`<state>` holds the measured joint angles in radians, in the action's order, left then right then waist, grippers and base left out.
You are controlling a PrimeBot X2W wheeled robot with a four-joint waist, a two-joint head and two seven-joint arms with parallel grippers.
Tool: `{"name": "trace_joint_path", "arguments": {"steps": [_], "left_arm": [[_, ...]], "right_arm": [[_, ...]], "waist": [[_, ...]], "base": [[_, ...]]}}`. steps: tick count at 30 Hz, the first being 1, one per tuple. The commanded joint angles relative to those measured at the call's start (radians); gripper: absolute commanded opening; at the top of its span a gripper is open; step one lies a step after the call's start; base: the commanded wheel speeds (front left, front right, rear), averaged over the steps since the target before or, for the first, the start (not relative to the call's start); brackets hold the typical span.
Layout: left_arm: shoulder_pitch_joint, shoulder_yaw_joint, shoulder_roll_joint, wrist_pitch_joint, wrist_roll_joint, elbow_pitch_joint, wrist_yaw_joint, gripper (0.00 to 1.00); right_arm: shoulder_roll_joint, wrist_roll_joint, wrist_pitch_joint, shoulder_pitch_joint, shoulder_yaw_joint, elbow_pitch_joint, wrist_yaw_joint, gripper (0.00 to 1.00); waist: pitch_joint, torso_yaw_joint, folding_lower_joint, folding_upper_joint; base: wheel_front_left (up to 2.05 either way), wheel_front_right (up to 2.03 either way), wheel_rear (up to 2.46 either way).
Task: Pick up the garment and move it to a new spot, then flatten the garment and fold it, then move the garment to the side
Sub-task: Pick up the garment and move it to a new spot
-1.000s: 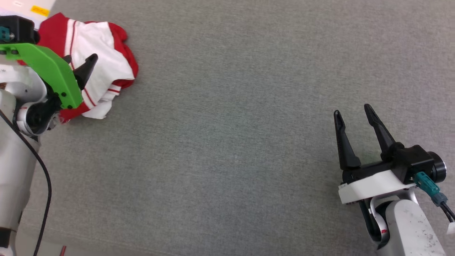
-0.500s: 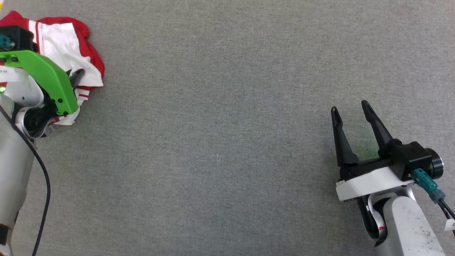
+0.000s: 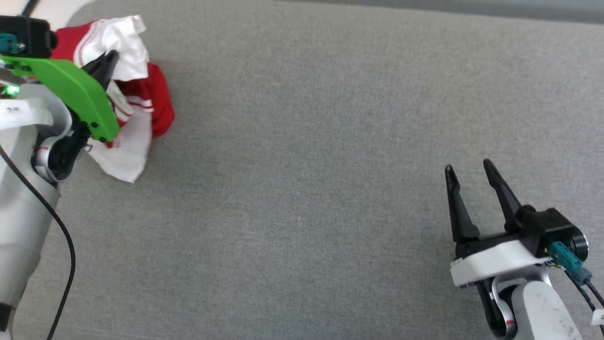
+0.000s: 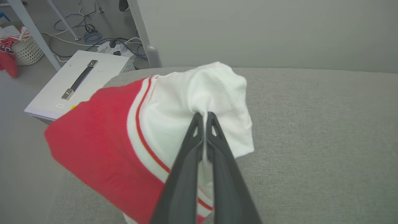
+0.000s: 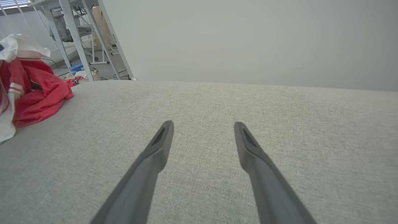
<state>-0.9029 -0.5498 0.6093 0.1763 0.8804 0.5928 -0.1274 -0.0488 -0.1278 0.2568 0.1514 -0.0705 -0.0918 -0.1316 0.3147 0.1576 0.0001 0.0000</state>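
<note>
Red garment (image 4: pixel 102 146): wrist view reveals left gripper (image 4: pixel 204 115) pinching its white cloth.

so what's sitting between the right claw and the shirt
Nothing: the stretch from the right claw across to the garment at the far left is bare grey cloth surface. The head view shows this, and the right wrist view agrees.

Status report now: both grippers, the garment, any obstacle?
Left gripper shut on garment, white part. Right gripper open, empty. Garment bunched at far left. No obstacle seen.
</note>
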Motion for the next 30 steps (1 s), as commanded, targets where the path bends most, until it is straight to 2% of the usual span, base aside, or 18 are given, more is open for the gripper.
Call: {"name": "trace_joint_path", "arguments": {"steps": [1,7,14,21,26,27,28,30], "left_arm": [[0.0,-0.013,0.006,-0.01,-0.005,-0.028,-0.003,0.0],[0.037,-0.088,-0.026,0.003,-0.017,-0.17,-0.003,0.0],[0.1,-0.193,-0.142,0.036,-0.033,-0.279,0.007,0.0],[0.122,-0.299,-0.3,0.017,-0.069,-0.254,0.01,0.0],[0.126,-0.349,-0.443,-0.029,-0.075,-0.158,0.011,0.0],[0.124,-0.356,-0.464,-0.045,-0.082,-0.136,0.011,0.35],[0.122,-0.36,-0.489,-0.069,-0.085,-0.109,0.012,1.0],[0.119,-0.367,-0.52,-0.105,-0.084,-0.064,0.011,1.0]], "right_arm": [[-0.002,-0.011,0.005,-0.019,0.006,-0.001,0.001,1.0],[-0.002,-0.039,0.005,-0.064,0.026,0.011,0.001,1.0],[-0.002,-0.062,0.005,-0.101,0.039,0.022,0.001,1.0],[-0.002,-0.077,0.005,-0.1,0.063,0.037,0.001,1.0],[-0.002,-0.081,0.005,-0.09,0.09,0.043,0.001,1.0],[-0.001,-0.081,0.005,-0.088,0.091,0.043,0.001,1.0],[-0.001,-0.081,0.005,-0.085,0.093,0.043,0.001,1.0],[-0.001,-0.082,0.005,-0.082,0.095,0.044,0.001,1.0]], "waist": [[-0.114,0.011,-0.0001,0.0],[-0.212,-0.017,-0.0001,0.0],[-0.272,-0.121,-0.0001,0.0],[-0.253,-0.244,-0.0001,0.0],[-0.227,-0.318,-0.0001,0.0],[-0.223,-0.329,-0.0001,0.0],[-0.218,-0.34,-0.0001,0.0],[-0.213,-0.353,-0.0001,0.0]], "base": [[0.0,0.0,0.0],[0.0,0.0,0.0],[0.0,0.0,0.0],[0.0,0.0,0.0],[0.0,0.0,0.0],[0.0,0.0,0.0],[0.0,0.0,0.0],[0.0,0.0,0.0]]}}
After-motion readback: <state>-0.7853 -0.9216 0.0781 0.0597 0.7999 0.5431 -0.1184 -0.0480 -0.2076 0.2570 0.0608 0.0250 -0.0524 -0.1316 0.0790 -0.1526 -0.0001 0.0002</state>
